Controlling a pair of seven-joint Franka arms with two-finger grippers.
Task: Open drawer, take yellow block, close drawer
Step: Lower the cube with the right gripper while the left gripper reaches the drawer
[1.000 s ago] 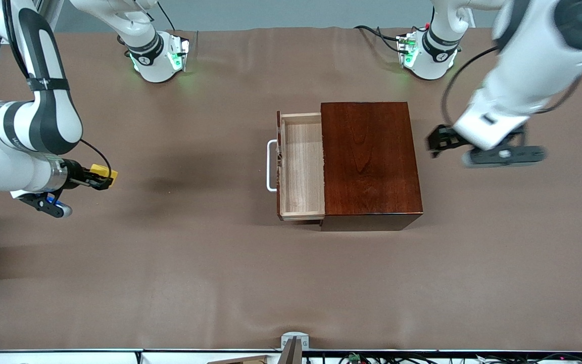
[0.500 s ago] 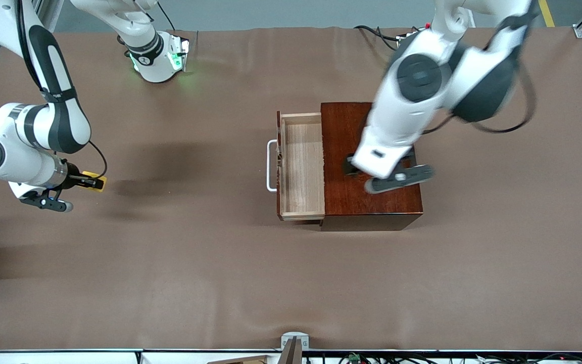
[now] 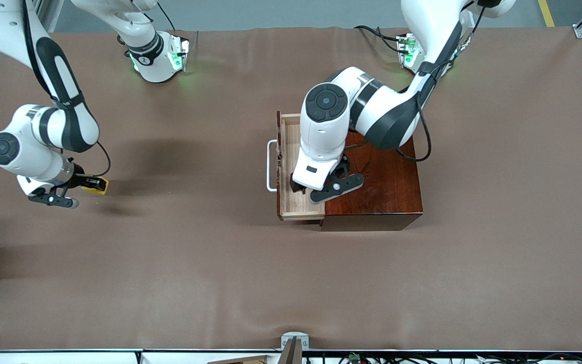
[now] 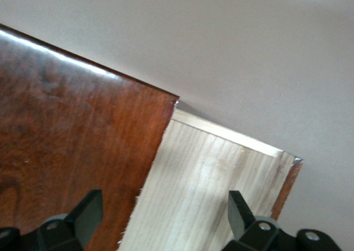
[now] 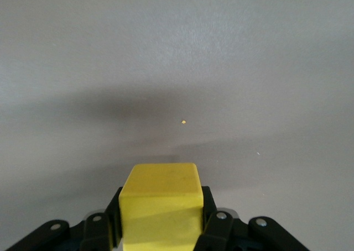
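The left arm has swung in from its own end of the table since a second ago, and now the left gripper [image 3: 305, 193] hangs over the open drawer [image 3: 298, 205], right where the light-wood tray meets the reddish-brown wooden box [image 3: 387, 187]. In the left wrist view its fingers [image 4: 240, 209] stand wide apart, with nothing between them, straddling the seam of tray [image 4: 210, 184] and box top [image 4: 72, 135]. The drawer is pulled out toward the right arm's end, its white loop handle [image 3: 270, 167] sticking out from the dark front; what shows of the tray floor looks bare, though the arm covers part of it.

Over at the right arm's end of the table, the right gripper [image 3: 94, 183] has dropped a touch lower and drifted slightly toward that edge, and it stays clamped on the yellow block [image 3: 100, 185]. The right wrist view shows the cube [image 5: 160, 207] pinched squarely between the two black fingers [image 5: 213, 220], with plain brown table covering [image 5: 177, 68] under it. The block seems to hover just above the cloth, but I can't be sure it isn't touching. The box sits near the middle of the table, well apart from the block.
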